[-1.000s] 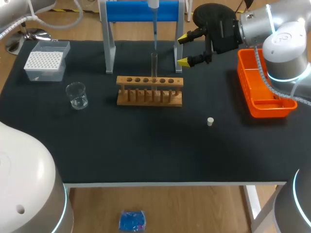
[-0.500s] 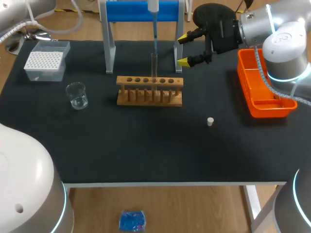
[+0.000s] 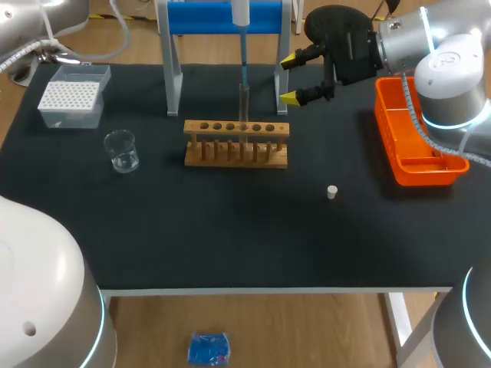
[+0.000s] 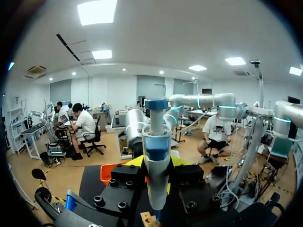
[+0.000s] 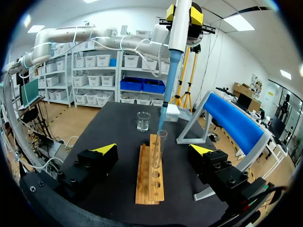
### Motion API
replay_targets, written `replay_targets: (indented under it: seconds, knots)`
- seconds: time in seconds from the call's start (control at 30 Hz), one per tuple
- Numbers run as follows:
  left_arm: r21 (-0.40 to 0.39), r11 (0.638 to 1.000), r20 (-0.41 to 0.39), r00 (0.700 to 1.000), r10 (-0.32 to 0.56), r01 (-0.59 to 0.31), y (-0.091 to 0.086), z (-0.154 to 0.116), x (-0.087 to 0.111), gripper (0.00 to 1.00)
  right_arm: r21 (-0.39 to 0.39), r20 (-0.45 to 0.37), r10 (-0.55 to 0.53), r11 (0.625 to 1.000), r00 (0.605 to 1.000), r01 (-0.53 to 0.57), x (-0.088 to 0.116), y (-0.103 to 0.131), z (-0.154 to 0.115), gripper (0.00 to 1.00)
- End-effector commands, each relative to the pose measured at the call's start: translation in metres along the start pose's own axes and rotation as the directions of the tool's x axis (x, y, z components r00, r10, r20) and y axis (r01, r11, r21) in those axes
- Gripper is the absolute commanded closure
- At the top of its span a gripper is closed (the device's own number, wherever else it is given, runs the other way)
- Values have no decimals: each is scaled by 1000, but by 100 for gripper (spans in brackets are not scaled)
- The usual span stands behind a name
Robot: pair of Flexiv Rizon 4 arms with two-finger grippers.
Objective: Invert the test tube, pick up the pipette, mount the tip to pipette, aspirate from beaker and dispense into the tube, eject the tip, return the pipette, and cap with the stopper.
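The test tube (image 3: pixel 243 103) stands upright in the wooden rack (image 3: pixel 236 143) on the desk (image 3: pixel 230 230), thin and clear, mouth up. Our left gripper (image 4: pixel 156 161) is clamped on the pipette (image 5: pixel 179 28) and holds its blue tip (image 5: pixel 164 106) at the tube's mouth, we judge for dispensing. Our right gripper (image 3: pixel 290 78) hovers beside, fingers apart.

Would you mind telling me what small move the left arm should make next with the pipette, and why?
Probably ease the pipette straight down a little, then dispense: its blue tip ends right at the mouth of the upright test tube in the wooden rack, barely inside if at all.
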State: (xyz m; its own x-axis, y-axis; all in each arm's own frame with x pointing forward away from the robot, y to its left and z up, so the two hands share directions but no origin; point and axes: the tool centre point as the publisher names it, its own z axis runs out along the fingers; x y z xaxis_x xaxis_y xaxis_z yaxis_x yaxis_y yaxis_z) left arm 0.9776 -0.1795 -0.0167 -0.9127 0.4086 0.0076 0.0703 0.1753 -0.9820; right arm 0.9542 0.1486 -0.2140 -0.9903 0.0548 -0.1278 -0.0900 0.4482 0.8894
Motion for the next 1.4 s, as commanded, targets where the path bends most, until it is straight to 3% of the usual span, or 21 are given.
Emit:
replay_targets:
  seconds: [0.03, 0.63, 1.4]
  knots:
    - [-1, 1000, 4, 1000, -1, 1, 1, -1, 1, 100, -2, 0, -1, 1000, 1000, 1, 0, 0, 0, 0]
    - [-30, 999, 31, 999, -20, 21, 7, -7, -1, 100, -2, 0, -1, 1000, 1000, 1, 0, 0, 0, 0]
    - [-1, 999, 50, 998, 34, -34, 6, -4, -8, 100, -2, 0, -1, 1000, 1000, 1, 0, 0, 0, 0]
